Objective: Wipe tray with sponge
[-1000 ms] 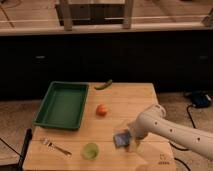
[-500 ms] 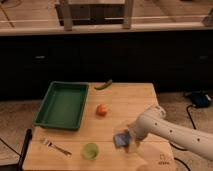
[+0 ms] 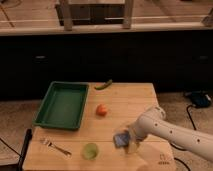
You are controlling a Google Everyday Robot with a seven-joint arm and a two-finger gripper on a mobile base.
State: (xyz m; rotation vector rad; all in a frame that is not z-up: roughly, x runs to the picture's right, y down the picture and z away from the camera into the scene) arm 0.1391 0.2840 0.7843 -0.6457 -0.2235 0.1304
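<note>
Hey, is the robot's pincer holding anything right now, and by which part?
Cannot be told. The pincer is down at the light-blue sponge, right of the green cup, but whether it grips it does not show.

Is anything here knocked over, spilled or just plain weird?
Nothing looks spilled or broken. The tray sits squarely on the left of the table, and the cup stands upright near the front edge. One mildly odd thing: the sponge seems tipped up rather than lying flat, right at the gripper, right of the cup.
</note>
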